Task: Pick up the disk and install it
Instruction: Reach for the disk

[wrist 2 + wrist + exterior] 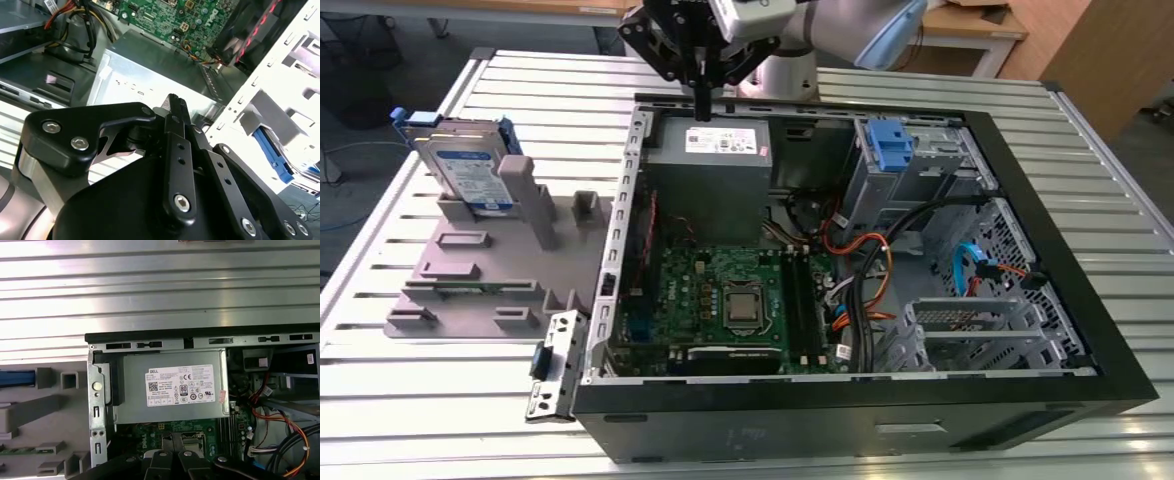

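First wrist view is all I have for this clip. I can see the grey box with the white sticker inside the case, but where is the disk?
Observer: In the exterior view the disk stands upright in the grey holder, at the exterior view's left, outside the case.
Operator: Is the end effector carrying anything?
Observer: No. In the exterior view the end effector hangs above the grey box, shut and empty, well apart from the disk.
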Controlling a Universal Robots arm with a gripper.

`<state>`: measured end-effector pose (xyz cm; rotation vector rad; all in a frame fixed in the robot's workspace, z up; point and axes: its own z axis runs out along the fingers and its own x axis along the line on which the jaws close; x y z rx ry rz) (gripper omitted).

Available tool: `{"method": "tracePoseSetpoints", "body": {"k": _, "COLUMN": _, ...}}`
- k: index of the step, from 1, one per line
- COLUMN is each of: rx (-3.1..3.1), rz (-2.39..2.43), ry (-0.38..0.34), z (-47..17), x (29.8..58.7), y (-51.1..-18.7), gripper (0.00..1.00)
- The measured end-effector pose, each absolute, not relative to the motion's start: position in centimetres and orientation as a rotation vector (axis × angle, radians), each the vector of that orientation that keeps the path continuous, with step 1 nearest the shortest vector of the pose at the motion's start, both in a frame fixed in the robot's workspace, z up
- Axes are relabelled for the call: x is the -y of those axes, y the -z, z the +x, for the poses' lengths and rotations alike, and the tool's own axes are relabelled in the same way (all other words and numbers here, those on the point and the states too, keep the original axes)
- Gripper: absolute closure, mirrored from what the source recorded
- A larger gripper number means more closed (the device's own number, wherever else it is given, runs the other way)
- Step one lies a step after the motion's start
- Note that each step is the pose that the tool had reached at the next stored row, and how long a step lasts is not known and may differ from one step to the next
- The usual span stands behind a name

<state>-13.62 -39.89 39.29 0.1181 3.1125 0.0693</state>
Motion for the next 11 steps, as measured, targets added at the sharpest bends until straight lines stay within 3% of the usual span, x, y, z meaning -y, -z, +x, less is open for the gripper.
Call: {"method": "tracePoseSetpoints", "body": {"k": 11, "rx": -3.112, "rz": 0.118, "ry": -0.069, "z": -16.3, "x": 39.9, "y": -39.2, "gripper": 0.89}}
